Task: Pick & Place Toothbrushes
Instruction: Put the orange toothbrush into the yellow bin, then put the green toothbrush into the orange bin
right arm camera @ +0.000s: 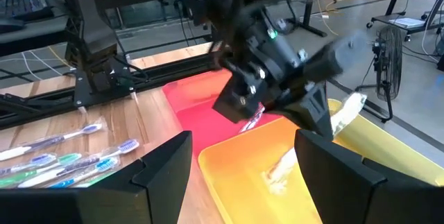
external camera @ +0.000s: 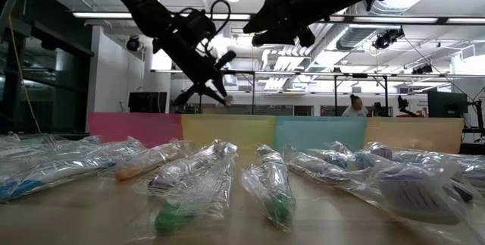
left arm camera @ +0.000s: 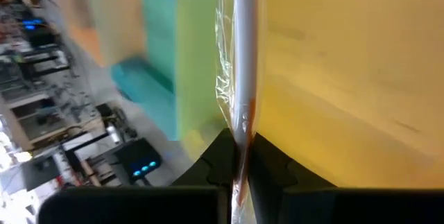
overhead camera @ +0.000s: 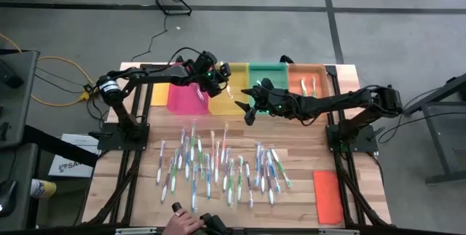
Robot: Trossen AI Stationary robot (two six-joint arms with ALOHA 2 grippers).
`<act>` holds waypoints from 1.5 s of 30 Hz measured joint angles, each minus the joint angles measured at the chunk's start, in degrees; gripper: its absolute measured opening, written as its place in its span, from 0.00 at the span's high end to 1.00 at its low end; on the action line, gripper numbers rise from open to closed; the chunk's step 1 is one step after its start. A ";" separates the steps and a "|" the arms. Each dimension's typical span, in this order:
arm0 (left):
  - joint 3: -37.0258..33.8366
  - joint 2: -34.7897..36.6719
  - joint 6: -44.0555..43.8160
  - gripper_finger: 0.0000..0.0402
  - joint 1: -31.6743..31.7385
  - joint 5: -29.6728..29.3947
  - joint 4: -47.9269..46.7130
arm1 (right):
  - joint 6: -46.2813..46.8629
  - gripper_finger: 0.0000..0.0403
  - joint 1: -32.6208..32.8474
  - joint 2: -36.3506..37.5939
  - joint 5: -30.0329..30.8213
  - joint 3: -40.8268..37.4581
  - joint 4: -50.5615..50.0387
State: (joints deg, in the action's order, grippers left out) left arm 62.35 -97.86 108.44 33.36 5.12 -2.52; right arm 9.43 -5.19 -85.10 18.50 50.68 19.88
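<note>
Left gripper point(overhead camera: 220, 82) hangs over the yellow tray point(overhead camera: 227, 97) at the far side of the table point(overhead camera: 306, 148). Fingers clamped tight on one wrapped toothbrush point(left arm camera: 244, 78), white handle with an orange streak, clear wrapper crinkled around it. The brush juts out past the fingertips above the yellow tray floor; in the right wrist view its wrapped end point(right arm camera: 347, 109) sticks out beside the gripper.

Right gripper point(overhead camera: 251, 113) is just right of the left one, held above the table near the front edge of the green tray point(overhead camera: 268, 75). Its fingers point(right arm camera: 163, 161) stand wide apart with nothing between them.

Trays sit in a row along the far edge: pink tray point(overhead camera: 188, 98) on the left, then yellow, green, and orange tray point(overhead camera: 313, 78) on the right. Two brushes lie in the orange tray point(overhead camera: 309, 86).

The remaining toothbrushes point(overhead camera: 218, 166) lie scattered in a loose band across the near half of the table, each in clear wrap, handles green, blue, pink. Low view shows them close up point(external camera: 269, 184), lying flat.

Flat orange lid point(overhead camera: 328, 196) lies at the near right corner, apart from the brushes.

A person's hand point(overhead camera: 182, 222) shows at the near edge of the table.
</note>
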 joint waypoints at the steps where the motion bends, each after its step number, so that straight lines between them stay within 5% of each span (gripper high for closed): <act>1: 0.00 -0.38 0.24 0.95 0.00 -0.79 -0.44 | 0.00 0.38 0.00 0.00 0.00 0.00 0.00; 8: 0.00 -0.73 1.19 0.93 0.00 -2.68 -0.33 | 0.00 0.38 0.00 0.00 -0.36 0.00 0.00; 17: 0.00 -0.73 0.38 0.64 0.00 -4.26 -0.19 | 0.11 0.38 0.55 0.00 -0.44 0.00 0.00; 22: 0.00 -0.73 0.36 0.59 0.00 -5.76 -0.12 | 0.44 0.38 1.13 0.06 -0.44 0.00 -0.06; 33: -0.02 1.60 -7.24 0.60 -1.76 -9.14 -0.69 | -0.41 0.38 2.85 4.33 3.05 -0.03 -6.14; 45: -0.04 9.07 -20.51 0.85 -3.13 -9.22 -6.33 | -6.67 0.38 6.12 6.58 5.68 -0.04 -8.60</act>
State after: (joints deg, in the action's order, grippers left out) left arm 62.30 -88.79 87.93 30.24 -4.10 -8.85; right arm 2.76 0.93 -78.52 24.18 50.63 11.28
